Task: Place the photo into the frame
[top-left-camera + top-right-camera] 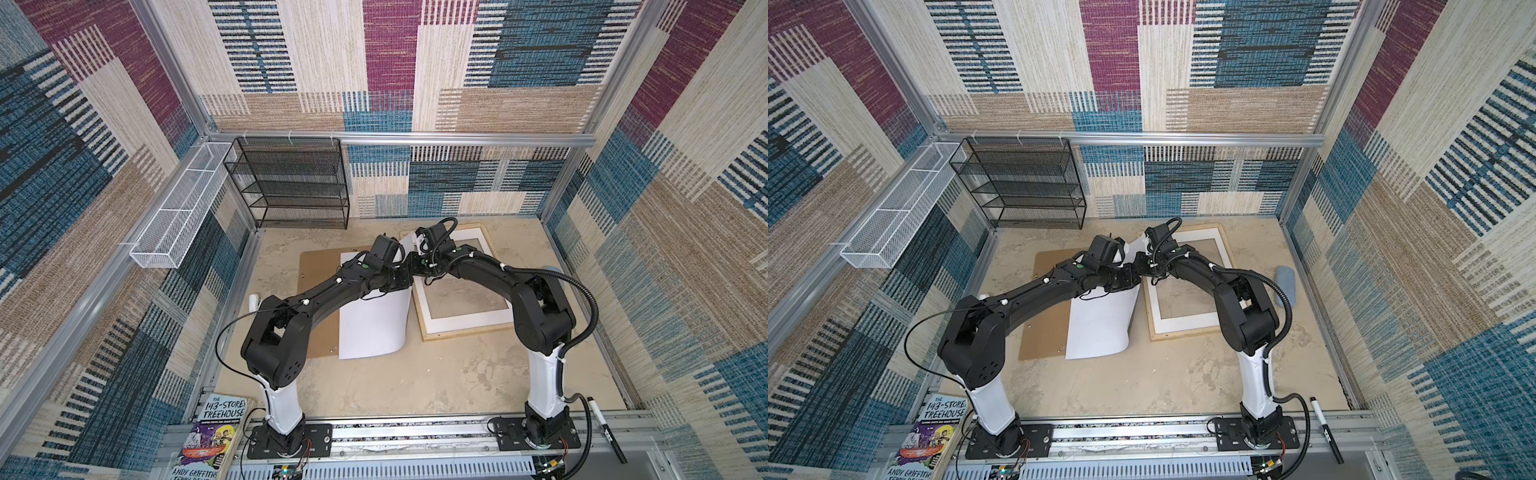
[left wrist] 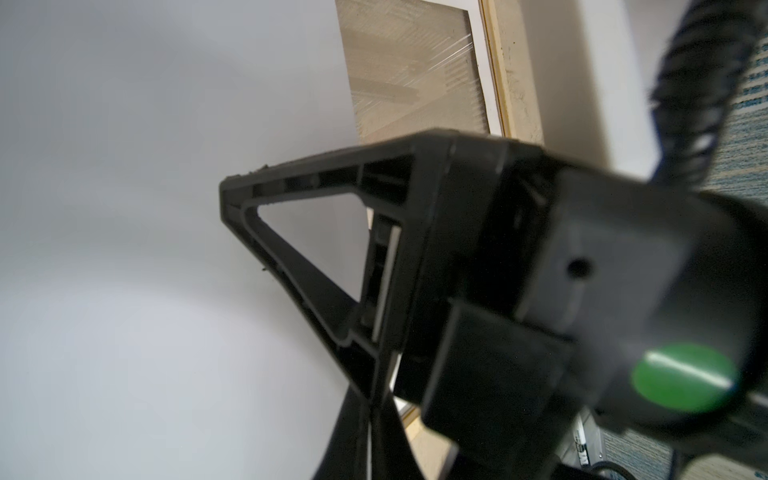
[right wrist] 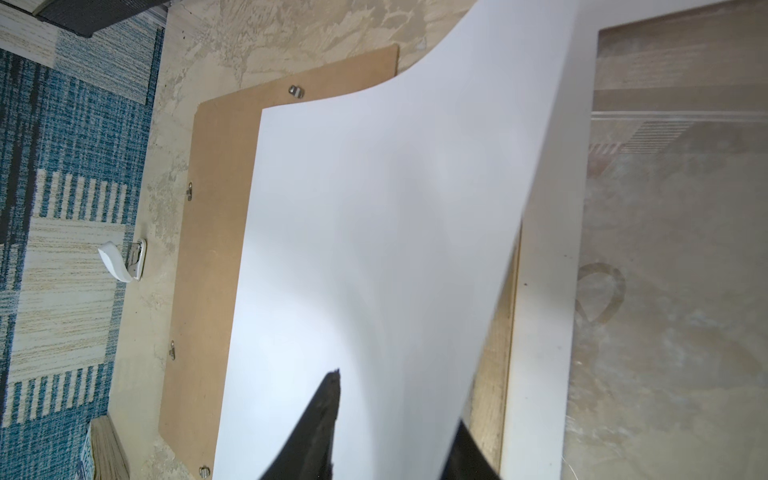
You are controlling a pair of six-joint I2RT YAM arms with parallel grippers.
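The photo [image 1: 374, 328] lies white back up on a brown backing board [image 1: 320, 270], its right edge lifted and curling toward the frame [image 1: 465, 334]. The frame is pale wood, flat on the table, with a white mat [image 1: 469, 322] in it. My left gripper [image 2: 370, 440] is shut on the photo's raised far edge, where the two arms meet in both top views. My right gripper [image 3: 399, 436] straddles that same edge: one finger [image 3: 328, 415] lies over the white back, the other is under the sheet, and the jaws stand apart.
A black mesh rack [image 1: 291, 183] stands at the back left, and a white wire basket [image 1: 178, 212] hangs on the left wall. A small white clip [image 1: 253, 301] lies left of the board. A book [image 1: 212, 432] and a marker [image 1: 604, 432] sit at the front rail. A grey-blue pad [image 1: 1285, 286] lies right of the frame.
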